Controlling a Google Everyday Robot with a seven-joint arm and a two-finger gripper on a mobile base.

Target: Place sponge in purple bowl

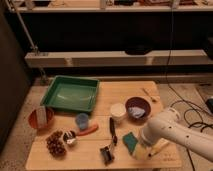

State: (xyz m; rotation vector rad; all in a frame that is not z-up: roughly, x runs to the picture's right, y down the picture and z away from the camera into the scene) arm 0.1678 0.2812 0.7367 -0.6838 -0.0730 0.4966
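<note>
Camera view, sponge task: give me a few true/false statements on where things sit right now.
1. The sponge is inside the purple bowl. False: it lies on the table near the front edge, apart from the bowl.
2. The white cup stands right beside the purple bowl, on its left in the picture. True.
3. The gripper hangs over the green tray. False: it is down low at the table's front right, next to the sponge.
4. The green tray sits at the back left of the table. True.
</note>
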